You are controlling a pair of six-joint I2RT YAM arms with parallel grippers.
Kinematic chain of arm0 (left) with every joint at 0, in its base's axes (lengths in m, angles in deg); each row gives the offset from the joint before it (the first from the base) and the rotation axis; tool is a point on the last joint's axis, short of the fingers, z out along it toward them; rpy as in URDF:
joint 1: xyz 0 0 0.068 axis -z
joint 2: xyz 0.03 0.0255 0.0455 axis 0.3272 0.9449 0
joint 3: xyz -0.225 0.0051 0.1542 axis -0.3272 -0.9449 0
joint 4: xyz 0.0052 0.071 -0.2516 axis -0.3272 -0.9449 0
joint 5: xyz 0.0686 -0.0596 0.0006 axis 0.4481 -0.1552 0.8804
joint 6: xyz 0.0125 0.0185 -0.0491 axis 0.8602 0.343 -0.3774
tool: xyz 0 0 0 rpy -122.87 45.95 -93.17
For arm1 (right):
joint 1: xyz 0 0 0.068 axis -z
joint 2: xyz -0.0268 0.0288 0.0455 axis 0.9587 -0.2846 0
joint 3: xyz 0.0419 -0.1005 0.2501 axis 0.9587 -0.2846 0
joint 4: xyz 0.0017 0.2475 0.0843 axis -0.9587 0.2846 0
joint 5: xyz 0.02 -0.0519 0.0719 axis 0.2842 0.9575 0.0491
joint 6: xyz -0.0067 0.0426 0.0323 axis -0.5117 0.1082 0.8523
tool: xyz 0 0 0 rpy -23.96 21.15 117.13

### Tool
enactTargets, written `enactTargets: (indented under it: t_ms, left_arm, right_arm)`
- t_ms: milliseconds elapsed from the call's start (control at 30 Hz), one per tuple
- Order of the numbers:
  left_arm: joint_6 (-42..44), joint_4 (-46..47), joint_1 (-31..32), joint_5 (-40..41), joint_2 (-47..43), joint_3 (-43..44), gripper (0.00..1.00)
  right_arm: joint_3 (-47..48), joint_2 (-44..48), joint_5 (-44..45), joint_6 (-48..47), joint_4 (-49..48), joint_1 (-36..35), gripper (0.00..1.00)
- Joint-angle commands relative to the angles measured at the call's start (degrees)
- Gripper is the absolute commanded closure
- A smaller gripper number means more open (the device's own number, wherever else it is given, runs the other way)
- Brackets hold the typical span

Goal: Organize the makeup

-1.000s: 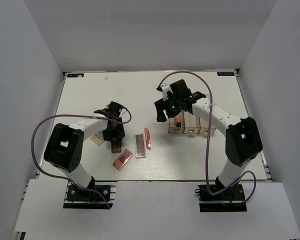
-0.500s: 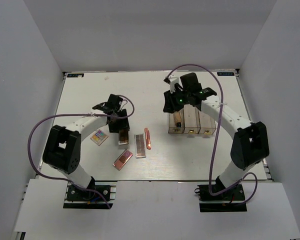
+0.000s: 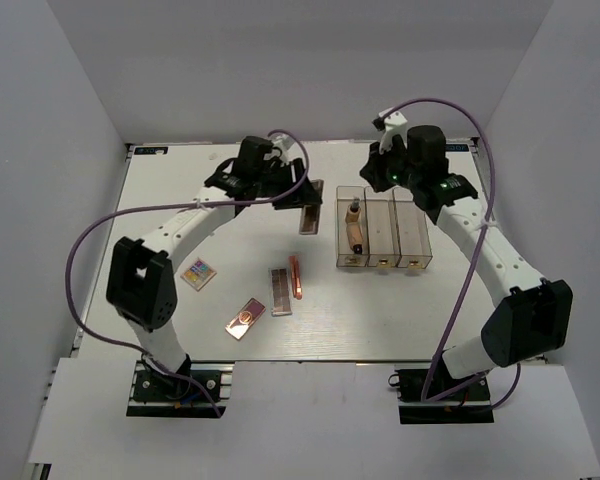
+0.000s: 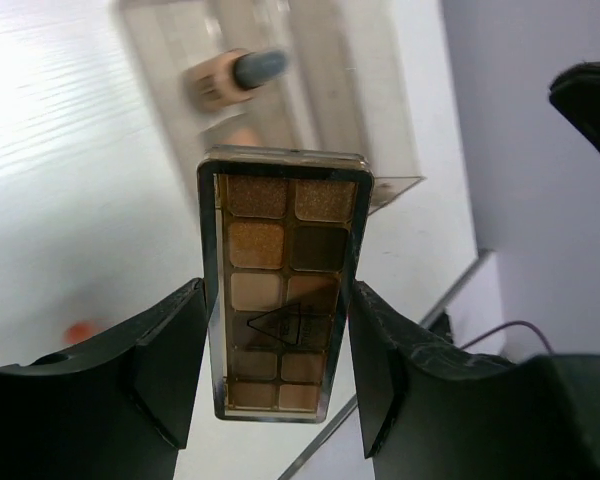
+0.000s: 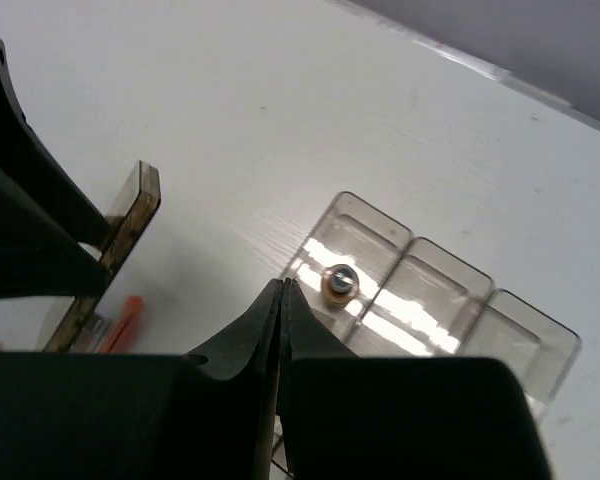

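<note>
An eyeshadow palette (image 4: 285,290) with tan and brown pans hangs in the air, my left gripper (image 4: 278,300) shut on its long sides. From above, this palette (image 3: 308,216) hovers just left of the clear three-compartment box (image 3: 412,238). A tan bottle (image 3: 353,226) with a grey cap (image 4: 258,67) lies in the box's left compartment. My right gripper (image 5: 283,286) is shut and empty, raised behind the box (image 5: 435,292) near the bottle (image 5: 337,281). On the table lie another palette (image 3: 280,291), a pink stick (image 3: 296,277), a rose-gold compact (image 3: 244,318) and a small square palette (image 3: 197,273).
White walls close in the table at the back and sides. The box's middle and right compartments hold nothing. My left arm (image 3: 180,225) stretches diagonally across the table's left half. A silver-grey rail (image 3: 130,250) edges the table.
My left gripper lifted the palette from the near left and carried it up toward the box. The right gripper left the bottle in the left compartment, pulled back and shut.
</note>
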Motion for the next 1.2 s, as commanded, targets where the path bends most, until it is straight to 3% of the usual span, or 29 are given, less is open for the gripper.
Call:
enactTargets:
  t_ms: [0,300,533,1167]
  left_arm:
    - [-1.90,2.81,3.60,-5.80,5.20,8.52,0.73]
    - [-6.73,5.96,10.37,-4.31,19.35,22.79,0.73]
    - [-12.18,13.61,14.59,-4.58,27.18,30.35,0.72]
    - [-10.25,11.86,17.85,13.70,33.95,33.17,0.65]
  right_arm:
    - [-1.81,3.32,7.65,1.68,-5.53,2.18,0.96]
    - [-6.03,9.82,18.73,5.55,-10.44,8.33,0.97]
    - [-9.90,12.81,19.10,7.40,-12.39,11.32,0.97]
    - [-13.06,14.48,14.88,8.37,-13.26,13.61,0.95]
